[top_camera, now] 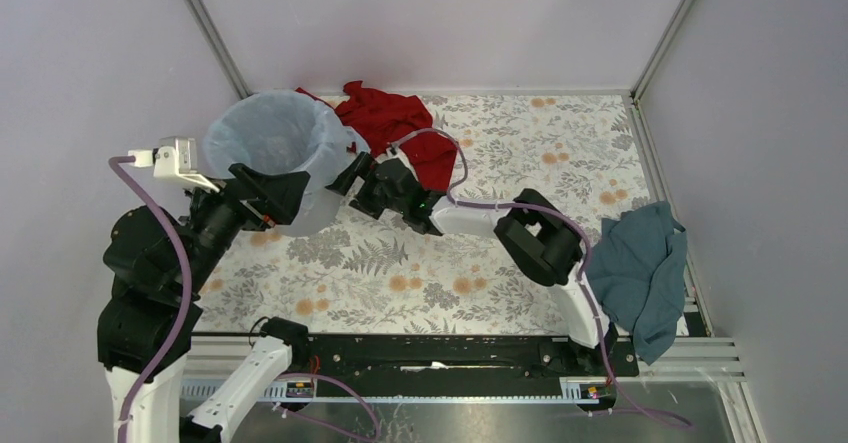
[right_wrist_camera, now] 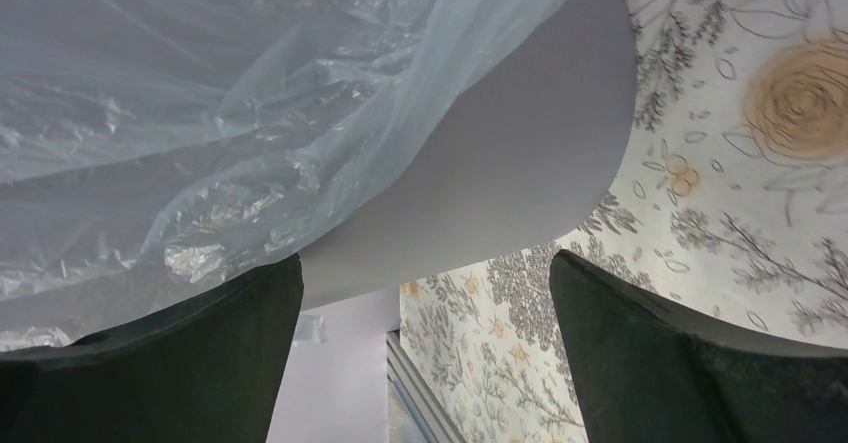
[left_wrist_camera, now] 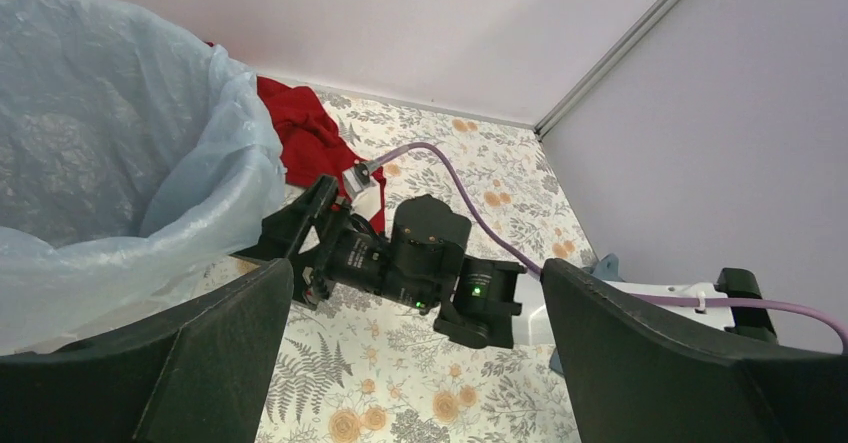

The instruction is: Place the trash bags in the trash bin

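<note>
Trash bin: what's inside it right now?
The pale blue trash bag lines the trash bin, its film folded over the rim. Nothing else shows inside; wrinkled film covers the floor.

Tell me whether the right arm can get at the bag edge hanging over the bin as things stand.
Probably yes. The right hand is open close beside the trash bin, and loose film of the trash bag hangs over the rim just ahead of its fingers, with nothing in between.
</note>
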`<state>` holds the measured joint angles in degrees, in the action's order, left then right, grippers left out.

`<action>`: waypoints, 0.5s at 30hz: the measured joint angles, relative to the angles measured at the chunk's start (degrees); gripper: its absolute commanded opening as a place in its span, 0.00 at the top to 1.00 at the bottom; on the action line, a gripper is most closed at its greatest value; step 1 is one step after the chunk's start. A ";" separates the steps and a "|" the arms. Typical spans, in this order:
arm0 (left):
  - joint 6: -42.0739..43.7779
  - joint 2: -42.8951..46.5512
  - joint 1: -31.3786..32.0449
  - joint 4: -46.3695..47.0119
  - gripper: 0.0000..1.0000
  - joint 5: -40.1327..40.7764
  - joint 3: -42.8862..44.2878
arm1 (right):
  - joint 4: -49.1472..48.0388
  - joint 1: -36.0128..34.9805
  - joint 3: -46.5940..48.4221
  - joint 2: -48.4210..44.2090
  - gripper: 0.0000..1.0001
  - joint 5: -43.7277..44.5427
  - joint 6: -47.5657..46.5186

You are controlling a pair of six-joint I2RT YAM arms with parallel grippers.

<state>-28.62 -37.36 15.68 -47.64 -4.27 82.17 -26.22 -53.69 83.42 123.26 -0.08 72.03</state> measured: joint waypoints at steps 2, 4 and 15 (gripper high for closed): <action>0.15 0.15 0.00 -0.33 0.01 0.02 0.11 | 0.28 -0.26 2.47 1.57 0.00 -0.15 -1.36; 0.20 0.17 0.00 -0.90 0.01 0.04 0.11 | 1.14 -0.26 2.86 1.53 0.00 -1.07 -3.28; 0.09 2.71 0.00 2.75 0.01 0.50 -5.31 | 15.08 -0.17 -8.07 -17.29 0.00 -6.23 -22.21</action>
<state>-28.53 -34.65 15.68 -44.88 -3.77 76.86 -11.14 -53.87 75.35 105.97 -6.31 49.82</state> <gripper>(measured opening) 0.990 0.994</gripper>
